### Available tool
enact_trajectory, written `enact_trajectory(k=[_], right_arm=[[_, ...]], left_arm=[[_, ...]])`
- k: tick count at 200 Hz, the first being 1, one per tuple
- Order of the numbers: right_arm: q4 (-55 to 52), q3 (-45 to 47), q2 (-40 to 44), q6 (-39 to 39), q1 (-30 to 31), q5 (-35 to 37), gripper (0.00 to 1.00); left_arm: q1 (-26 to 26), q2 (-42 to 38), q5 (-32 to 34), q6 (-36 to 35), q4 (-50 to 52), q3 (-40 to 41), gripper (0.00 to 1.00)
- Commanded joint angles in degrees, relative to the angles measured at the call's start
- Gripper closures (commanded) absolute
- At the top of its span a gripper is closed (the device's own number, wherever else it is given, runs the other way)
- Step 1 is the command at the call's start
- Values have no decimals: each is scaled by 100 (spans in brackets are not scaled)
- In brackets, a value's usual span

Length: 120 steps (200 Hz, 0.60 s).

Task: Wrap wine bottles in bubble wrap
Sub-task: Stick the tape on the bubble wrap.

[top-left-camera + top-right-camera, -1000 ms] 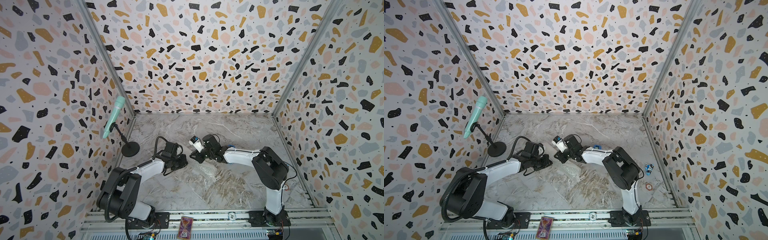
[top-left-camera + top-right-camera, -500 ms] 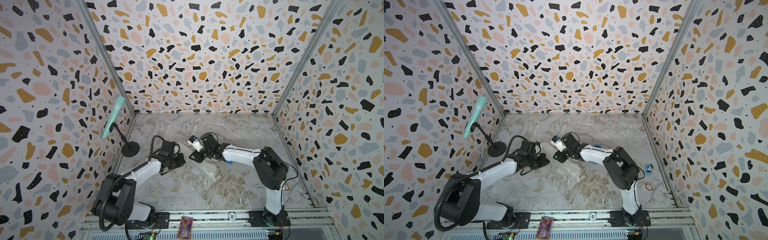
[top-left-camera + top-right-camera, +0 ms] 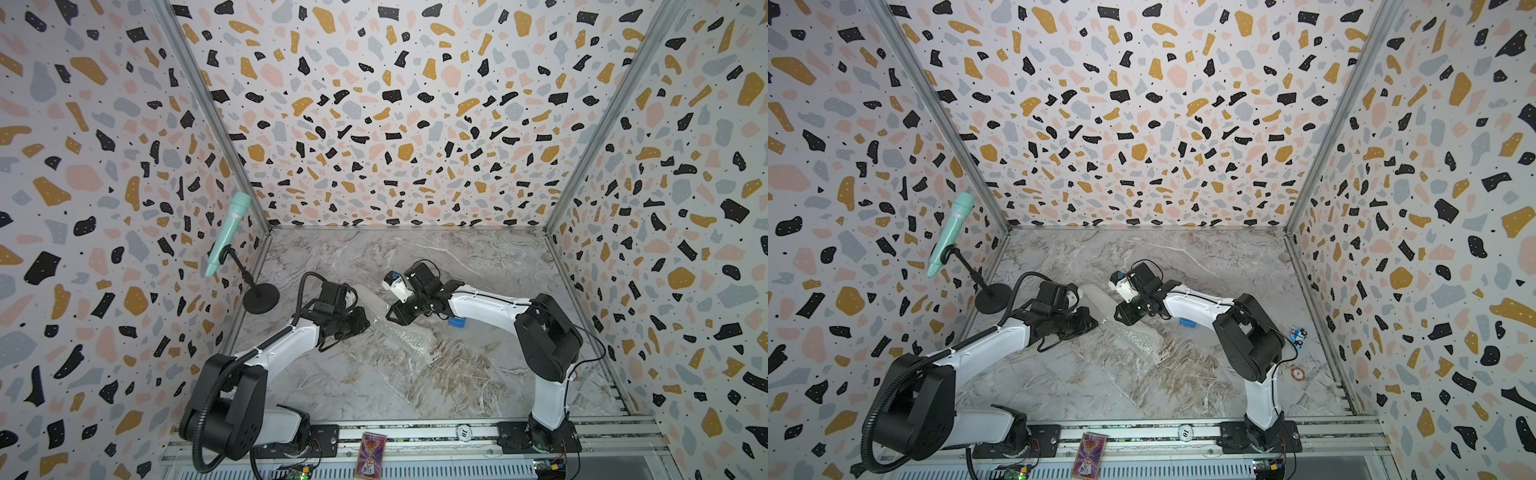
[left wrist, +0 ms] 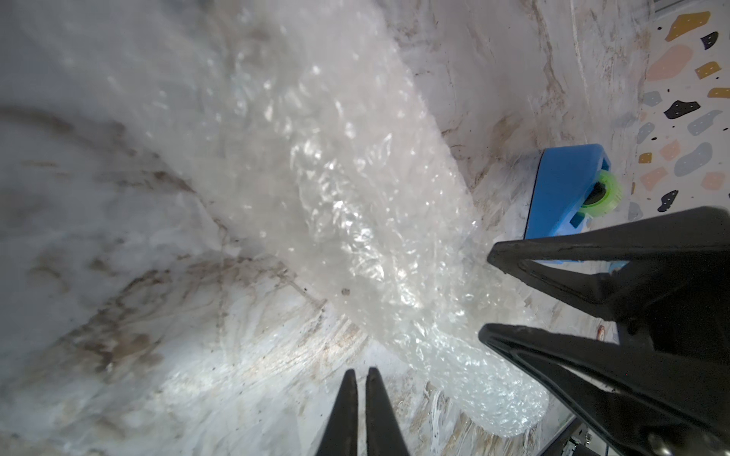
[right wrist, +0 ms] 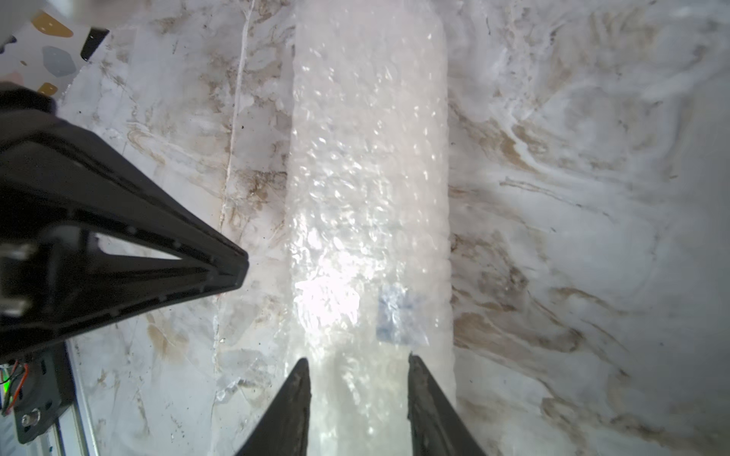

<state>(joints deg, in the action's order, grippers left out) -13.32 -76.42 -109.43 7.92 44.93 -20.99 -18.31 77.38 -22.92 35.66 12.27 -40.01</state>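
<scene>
The bubble wrap [image 3: 401, 334] lies rolled into a long, shiny tube on the marble table [image 3: 415, 386], seen also in a top view [image 3: 1136, 334]. The wine bottle is inside the roll; only its pale label with blue marks [image 5: 399, 316] shows through the wrap [image 5: 367, 158]. My right gripper [image 5: 357, 359] is open, its fingers spread over one end of the roll. My left gripper [image 4: 361, 373] is shut and empty, beside the roll [image 4: 343, 197] and not touching it. In both top views the two grippers [image 3: 365, 324] [image 3: 390, 316] face each other across the roll's far end.
A blue tape dispenser [image 3: 457, 322] [image 4: 565, 193] stands just right of the roll, under the right arm. A mint microphone [image 3: 228, 232] on a black stand [image 3: 261, 297] is at the left wall. Small items [image 3: 1296, 332] [image 3: 1296, 374] lie near the right wall.
My right gripper's jaws have spread wider over the roll. The left arm's elbow has swung a little to the left, while its gripper stays shut near the roll.
</scene>
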Motion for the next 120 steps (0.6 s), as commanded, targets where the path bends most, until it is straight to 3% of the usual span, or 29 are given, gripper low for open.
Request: enact_trajectory(k=[1, 54, 120], right_arm=[[-363, -275, 128, 40, -45, -21, 58], [-395, -325, 225, 15, -80, -54, 58], [-395, -86, 650, 355, -808, -209, 58]], left_arm=[[23, -192, -334, 190, -318, 36, 93], [20, -71, -591, 792, -1403, 300, 95], [21, 704, -295, 522, -1605, 323, 96]])
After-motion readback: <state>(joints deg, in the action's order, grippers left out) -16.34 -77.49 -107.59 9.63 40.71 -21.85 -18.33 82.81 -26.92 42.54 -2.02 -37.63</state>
